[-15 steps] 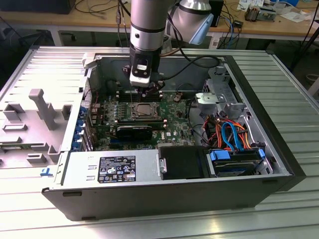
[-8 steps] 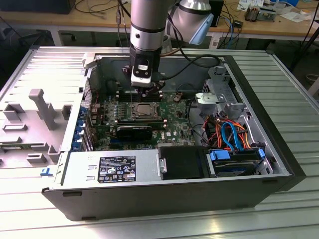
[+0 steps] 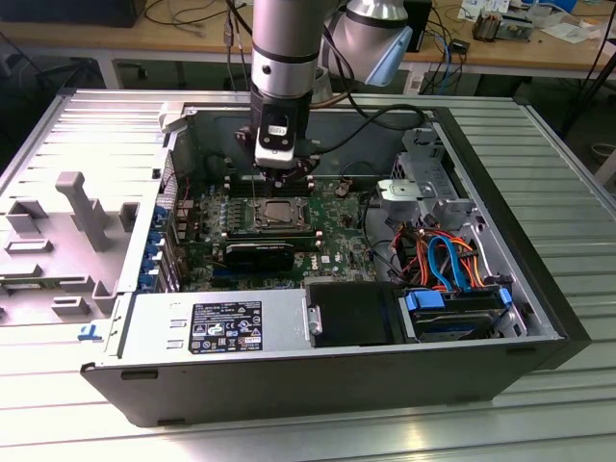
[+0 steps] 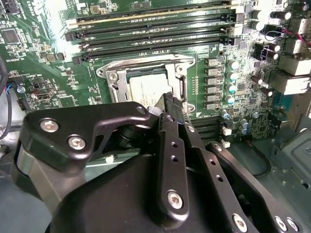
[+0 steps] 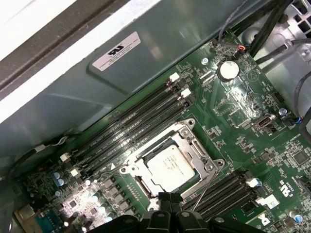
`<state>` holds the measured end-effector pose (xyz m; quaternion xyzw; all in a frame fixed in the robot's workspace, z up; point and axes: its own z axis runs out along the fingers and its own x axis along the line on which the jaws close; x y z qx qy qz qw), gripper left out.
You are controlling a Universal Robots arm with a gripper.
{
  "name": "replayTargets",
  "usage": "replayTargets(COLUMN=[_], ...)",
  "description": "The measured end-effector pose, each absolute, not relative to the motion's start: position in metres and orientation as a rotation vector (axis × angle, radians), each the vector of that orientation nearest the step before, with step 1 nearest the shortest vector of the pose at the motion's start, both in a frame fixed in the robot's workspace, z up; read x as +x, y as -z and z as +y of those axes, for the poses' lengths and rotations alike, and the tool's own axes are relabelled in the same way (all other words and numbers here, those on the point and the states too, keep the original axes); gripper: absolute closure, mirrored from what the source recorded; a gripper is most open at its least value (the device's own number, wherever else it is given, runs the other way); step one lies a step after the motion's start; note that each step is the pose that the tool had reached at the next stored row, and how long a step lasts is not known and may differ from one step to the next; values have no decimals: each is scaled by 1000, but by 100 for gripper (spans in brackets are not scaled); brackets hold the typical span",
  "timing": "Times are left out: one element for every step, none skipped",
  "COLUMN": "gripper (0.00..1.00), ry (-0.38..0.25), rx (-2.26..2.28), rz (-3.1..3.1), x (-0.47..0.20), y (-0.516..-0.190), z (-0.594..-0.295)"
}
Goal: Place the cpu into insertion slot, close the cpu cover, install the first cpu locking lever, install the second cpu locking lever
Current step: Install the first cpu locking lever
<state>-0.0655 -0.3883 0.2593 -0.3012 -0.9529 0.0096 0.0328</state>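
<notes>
Fingers of the black gripper [image 3: 286, 181] hang directly above the small silver-grey square cpu [image 3: 279, 214] in the exterior view. In the second wrist view the fingers are pressed together. Their tips are just beside the edge of the cpu [image 4: 145, 91], which lies in the dark square insertion slot [image 4: 181, 90] under the thin silver cpu cover frame [image 4: 112, 77]. In the first wrist view a thin wire locking lever [image 5: 204, 188] slants away just beside the fingertips, along the slot's side, perhaps unlatched.

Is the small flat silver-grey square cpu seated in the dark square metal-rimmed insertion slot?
Yes: in the first wrist view the cpu lies flat inside the insertion slot, within the window of the thin silver cpu cover.
</notes>
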Motion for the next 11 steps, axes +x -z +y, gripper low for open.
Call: replayTargets(gripper=[89, 89, 89, 89, 89, 89, 89, 89, 89, 89, 89], ry=[-30, -30, -30, -31, -31, -31, -31, -32, -32, -32, -32], rx=[-923, -916, -901, -891, -886, -878, -873, -869, -864, -859, -855], rz=[-2934, -2936, -2941, -2944, -2946, -2948, -2950, -2951, -2952, -2954, -2955], x=[-65, -65, -65, -65, -65, -65, -65, -65, -65, -65, -65], y=[-259, -259, -259, -259, -259, -259, -259, -259, -259, -259, -259], z=[-388, -388, -388, -388, -388, -388, -388, -388, -388, -388, -388])
